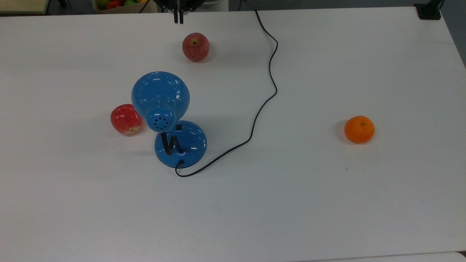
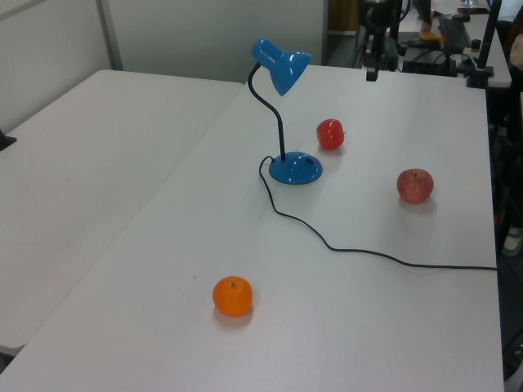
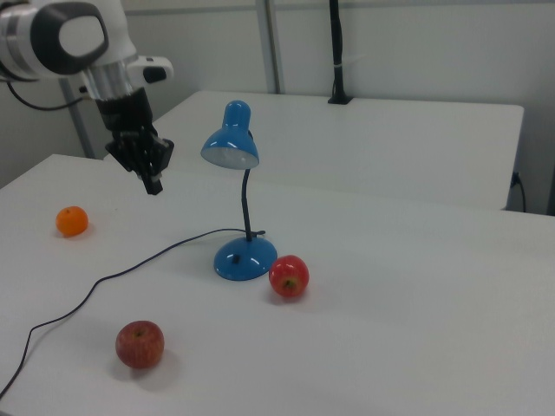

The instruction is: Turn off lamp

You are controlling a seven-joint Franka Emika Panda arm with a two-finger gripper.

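In the top view, the lamp (image 1: 171, 123) stands left of centre on the white bench (image 1: 327, 200), its blue shade over the round base with the small black switch (image 1: 178, 127) just beside the shade's edge. Its black cord (image 1: 267, 87) runs from the base's lower rim up to the frame's top edge. A red apple (image 1: 126, 119) sits just left of the lamp, a second apple (image 1: 196, 47) above it near the top, and an orange (image 1: 359, 129) well apart at the right. The claw (image 1: 178, 17) pokes in at the top edge, fingers slightly parted, holding nothing.

In the left view, the lamp (image 2: 286, 122) stands at upper centre, and the claw (image 2: 372, 72) hangs at the top, well above the bench.

In the right view, the claw (image 3: 153, 180) hangs at upper left, barely open and empty, beside the lamp (image 3: 238, 199) at centre but apart from it. The shade's inside looks unlit.
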